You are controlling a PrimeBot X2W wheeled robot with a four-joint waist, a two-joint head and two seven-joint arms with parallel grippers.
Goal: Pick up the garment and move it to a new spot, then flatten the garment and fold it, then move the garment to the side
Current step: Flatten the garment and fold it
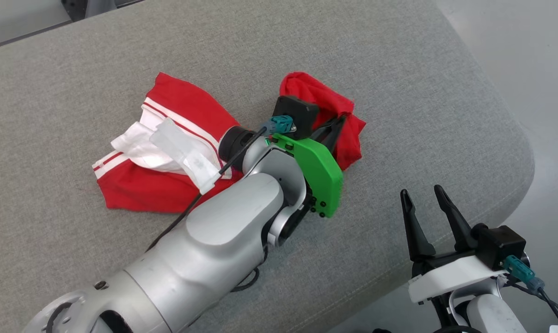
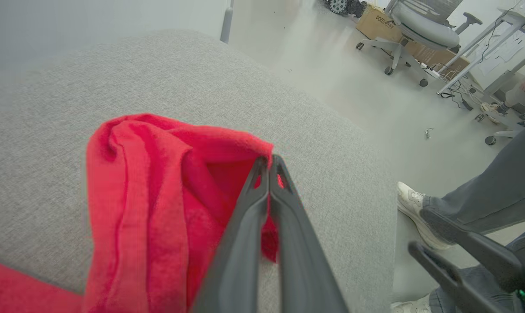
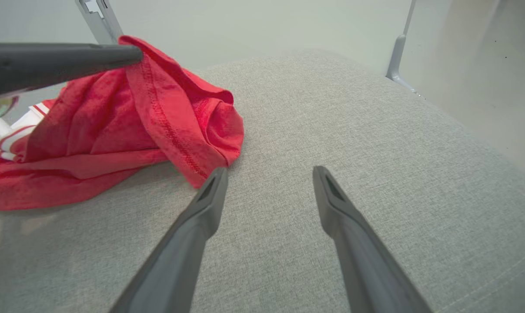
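Left wrist view: your left gripper (image 2: 269,165) pinches only a thin hem of the red garment (image 2: 149,187), which lies crumpled on the grey cushion (image 1: 75,92); lifting fast risks slippage. Right gripper (image 1: 422,190) gapes empty.

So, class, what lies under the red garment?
The grey padded surface shows around the red garment, which lies on it. Whatever sits beneath its folds is covered. The left gripper pinches one raised edge.
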